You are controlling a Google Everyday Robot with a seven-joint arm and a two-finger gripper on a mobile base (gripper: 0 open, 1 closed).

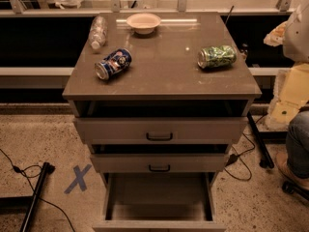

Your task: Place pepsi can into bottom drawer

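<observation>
The pepsi can (113, 64) lies on its side on the left part of the cabinet top (164, 76), its silver end toward the front left. The bottom drawer (159, 197) is pulled open and its flat interior holds nothing. My gripper (289, 33) is the pale shape at the right edge of the view, beside the cabinet's front right corner. It is far from the can and holds nothing that I can see.
A green patterned can (217, 56) lies on the right of the top. A clear plastic bottle (98, 32) lies at the back left and a white bowl (143, 22) at the back middle. The two upper drawers (159, 129) stand slightly open. A person's leg (297, 149) is at the right.
</observation>
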